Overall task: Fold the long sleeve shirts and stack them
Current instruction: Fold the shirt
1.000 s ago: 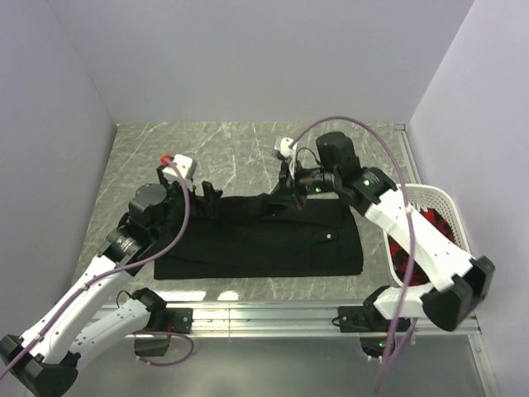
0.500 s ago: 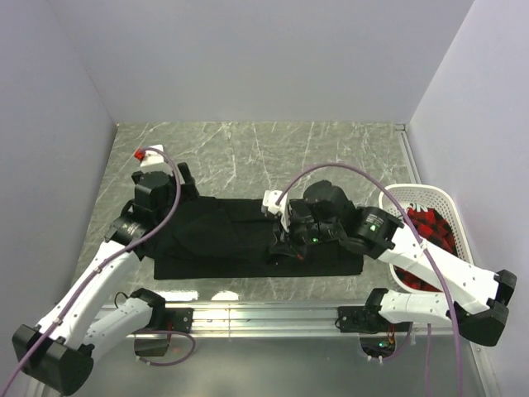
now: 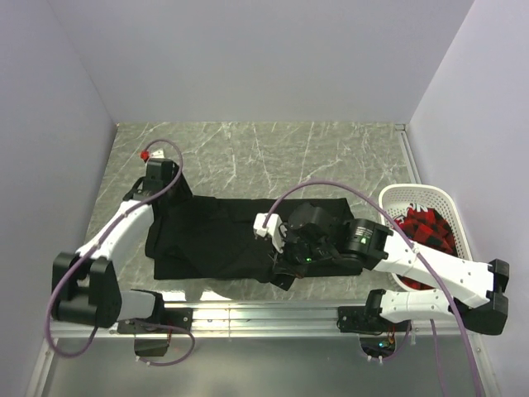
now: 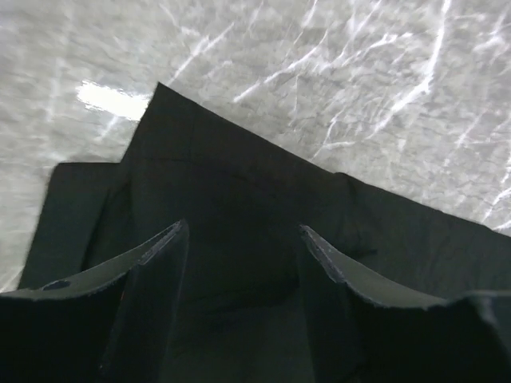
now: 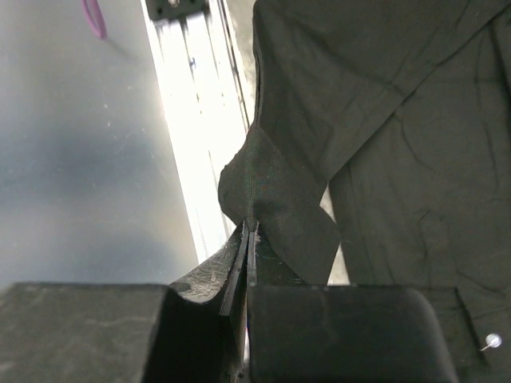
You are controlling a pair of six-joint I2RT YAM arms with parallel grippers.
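One of the long sleeve shirts [image 3: 215, 236], plain black, lies spread across the middle of the table. My right gripper [image 3: 279, 269] is shut on a bunched fold of it near the front edge; in the right wrist view the cloth [image 5: 383, 120] rises from the closed jaws of the right gripper [image 5: 249, 230], and a pale button [image 5: 489, 341] shows. My left gripper [image 3: 162, 198] hangs over the shirt's left end. In the left wrist view the left gripper [image 4: 243, 231] has its fingers apart above the dark cloth [image 4: 239, 175], holding nothing.
A white basket [image 3: 430, 198] holding red cloth [image 3: 421, 227] stands at the right edge. The marbled table [image 3: 248, 157] is bare behind the shirt. A metal rail [image 3: 273, 310] runs along the front edge. Walls close in on both sides.
My right gripper has drawn a fold of the shirt from the far side towards the front. My left arm swung to the shirt's far-left end, and its jaws have narrowed.
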